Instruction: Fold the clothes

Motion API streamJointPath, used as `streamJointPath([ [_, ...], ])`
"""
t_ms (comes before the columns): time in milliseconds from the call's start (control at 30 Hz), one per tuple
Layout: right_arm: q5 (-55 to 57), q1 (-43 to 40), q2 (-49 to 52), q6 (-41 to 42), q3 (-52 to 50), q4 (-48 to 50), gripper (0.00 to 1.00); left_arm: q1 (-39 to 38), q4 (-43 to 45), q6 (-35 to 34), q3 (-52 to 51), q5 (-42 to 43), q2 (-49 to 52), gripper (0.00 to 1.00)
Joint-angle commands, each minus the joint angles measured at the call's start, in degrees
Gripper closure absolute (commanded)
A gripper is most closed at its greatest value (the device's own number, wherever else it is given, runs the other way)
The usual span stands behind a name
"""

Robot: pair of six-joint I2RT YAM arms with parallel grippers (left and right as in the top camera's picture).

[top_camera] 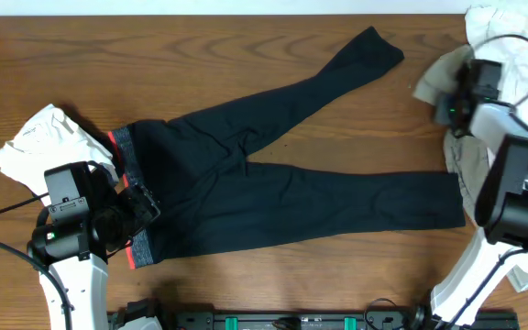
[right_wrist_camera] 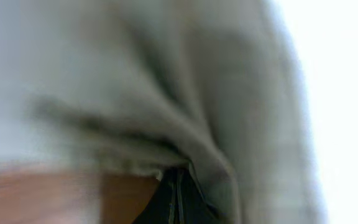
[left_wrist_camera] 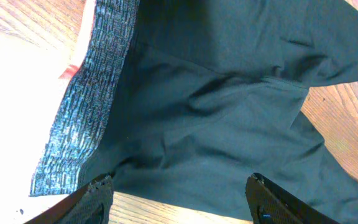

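Black trousers [top_camera: 282, 197] lie flat on the wooden table, legs spread to the right, with a grey waistband edged in red [top_camera: 125, 156] at the left. My left gripper [top_camera: 145, 203] is open, well above the waistband's near corner. In the left wrist view its fingers [left_wrist_camera: 179, 193] straddle the trousers' lower edge [left_wrist_camera: 229, 112] and bare wood. My right gripper [top_camera: 443, 105] is at the far right, shut on a grey-beige garment [top_camera: 436, 75]. The right wrist view is blurred, with that cloth [right_wrist_camera: 166, 93] draped over the closed jaws [right_wrist_camera: 176, 199].
A crumpled white garment [top_camera: 35, 137] lies at the left next to the waistband. A heap of white clothes [top_camera: 511, 41] sits at the back right corner. More grey-beige cloth [top_camera: 466, 165] lies under the right arm by the lower trouser hem.
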Motion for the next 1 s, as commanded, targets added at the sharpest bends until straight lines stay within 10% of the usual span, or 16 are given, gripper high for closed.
streamJointPath([
  [0, 7.21, -7.04, 3.63, 6.93, -1.38, -2.23, 0.98, 0.17, -0.2, 0.52, 0.5, 0.37, -0.02, 0.3],
  [333, 0.24, -19.63, 2.97, 20.63, -1.38, -6.45, 0.91, 0.17, -0.22, 0.52, 0.5, 0.37, -0.02, 0.3],
  [967, -25.53, -4.68, -15.43, 1.95, -1.33, -3.13, 0.73, 0.2, -0.02, 0.55, 0.5, 0.33, -0.02, 0.22],
])
